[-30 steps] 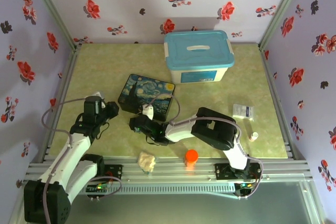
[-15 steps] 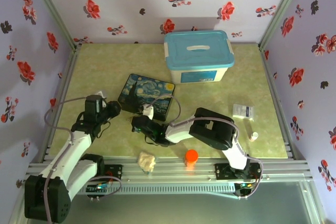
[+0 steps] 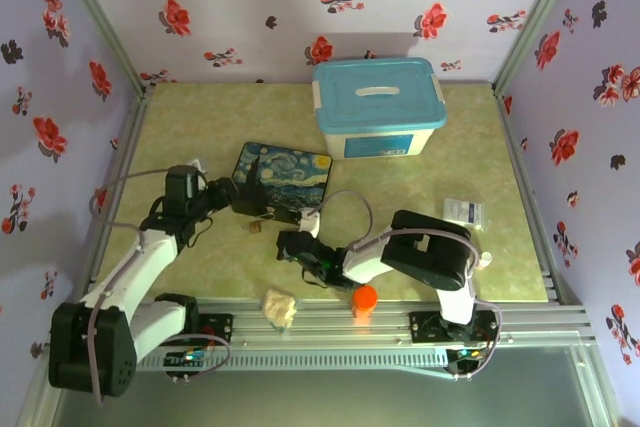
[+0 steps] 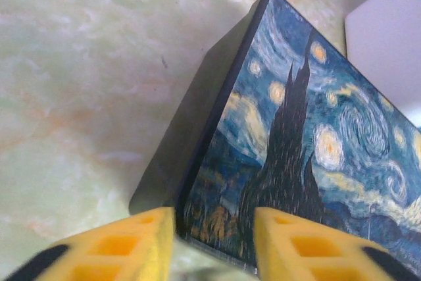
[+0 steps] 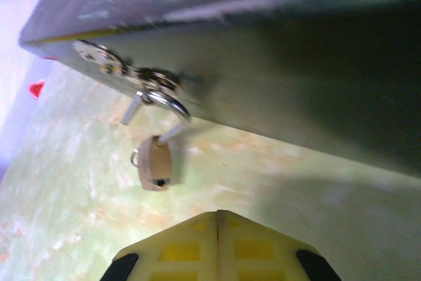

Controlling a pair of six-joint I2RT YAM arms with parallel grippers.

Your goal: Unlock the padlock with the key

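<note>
One painted box lies on the surface. Left gripper: jaws partly open, straddling the box's near corner. Padlock: brass body on the surface just in front of the box latch; link to latch unclear. Right gripper: jaws closed flat together, pointing at the Padlock, clear of it
</note>
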